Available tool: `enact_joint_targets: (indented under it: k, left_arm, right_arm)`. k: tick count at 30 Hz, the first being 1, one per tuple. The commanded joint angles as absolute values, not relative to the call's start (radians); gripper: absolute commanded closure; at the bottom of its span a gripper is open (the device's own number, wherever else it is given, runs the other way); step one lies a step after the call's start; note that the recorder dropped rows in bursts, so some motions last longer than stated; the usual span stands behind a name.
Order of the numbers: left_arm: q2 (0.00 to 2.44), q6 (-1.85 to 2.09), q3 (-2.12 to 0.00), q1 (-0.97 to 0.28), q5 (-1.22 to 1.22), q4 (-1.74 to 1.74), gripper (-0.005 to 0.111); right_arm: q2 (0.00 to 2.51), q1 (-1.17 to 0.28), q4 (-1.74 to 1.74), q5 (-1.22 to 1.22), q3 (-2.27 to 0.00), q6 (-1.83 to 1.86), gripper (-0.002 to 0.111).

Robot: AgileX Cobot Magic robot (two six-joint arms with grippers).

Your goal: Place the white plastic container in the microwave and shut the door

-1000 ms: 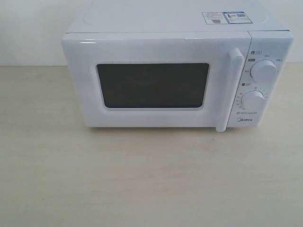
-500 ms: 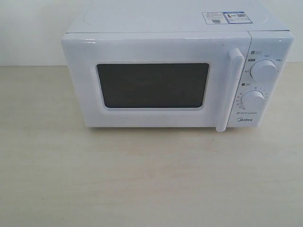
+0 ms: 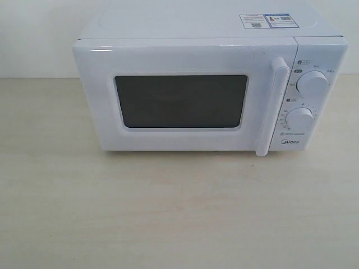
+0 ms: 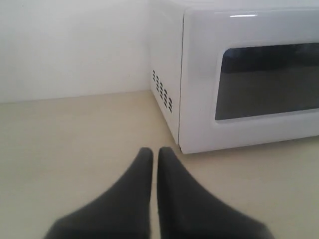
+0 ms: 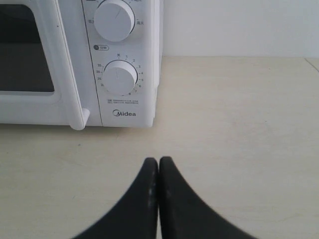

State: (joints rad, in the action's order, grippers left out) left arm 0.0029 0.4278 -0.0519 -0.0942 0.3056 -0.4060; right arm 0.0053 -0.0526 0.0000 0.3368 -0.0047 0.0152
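Hovering at the left: the left end effector (image 4: pixel 154 152), over the bench (image 3: pixel 168 218) near and to the left of the microwave's left front corner.
Left end effector state: the two dark fingers (image 4: pixel 134 189) are drawn together with only a hairline slit between them, gripping nothing.
Bench: pale wood-grain surface that carries the microwave.
Microwave: white Midea microwave (image 3: pixel 190 28) standing upright at the far middle of the bench, its front facing the near side and its back close to the white wall (image 3: pixel 33 33).
Left side panel: rows of small vent slots (image 4: pixel 162 89) low on the panel, toward the rear edge.
Door: the door (image 3: pixel 182 56) is fully closed, flush with the front.
Window: the dark rectangular window (image 3: pixel 181 101) sits in the middle of the door; it is too dark to tell what is inside.
Handle: vertical white bar handle (image 3: pixel 271 106) at the door's right edge, just left of the control panel.
Stickers: two printed stickers (image 3: pixel 265 21) on top, toward the right.
Dials: upper dial (image 3: pixel 312 84) directly above lower dial (image 3: pixel 299 119), with the Midea logo (image 3: pixel 289 142) beneath.
Right end effector: the right end effector (image 5: pixel 158 160) is over the bench, near and to the right of the control panel.
Right end effector state: fingertips pressed together, touching, clamped on nothing.
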Motion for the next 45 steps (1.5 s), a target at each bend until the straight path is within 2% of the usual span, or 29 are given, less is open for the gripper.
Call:
enact_joint_targets:
  k: [1, 4, 6, 12, 17, 45]
  left_arm:
    - [0.0, 0.307, -0.013, -0.09, 0.287, -0.389, 0.102]
    - [0.0, 0.0, 0.0, -0.09, 0.287, -0.381, 0.102]
    - [0.0, -0.053, 0.0, -0.09, 0.285, -0.356, 0.102]
    - [0.0, 0.0, 0.0, -0.085, 0.256, -0.127, 0.102]
    - [0.0, 0.089, 0.0, -0.062, 0.258, -0.127, 0.102]
    - [0.0, 0.037, 0.0, -0.027, 0.297, -0.141, 0.102]
  right_arm:
    - [0.0, -0.049, -0.006, 0.327, 0.0, 0.016, 0.109]
    - [0.0, -0.049, -0.006, 0.327, 0.0, 0.016, 0.109]
    - [0.0, -0.049, -0.006, 0.327, 0.0, 0.016, 0.109]
    - [0.0, -0.049, -0.006, 0.327, 0.0, 0.016, 0.109]
    - [0.0, -0.049, -0.006, 0.327, 0.0, 0.016, 0.109]
    - [0.0, -0.049, -0.006, 0.327, 0.0, 0.016, 0.109]
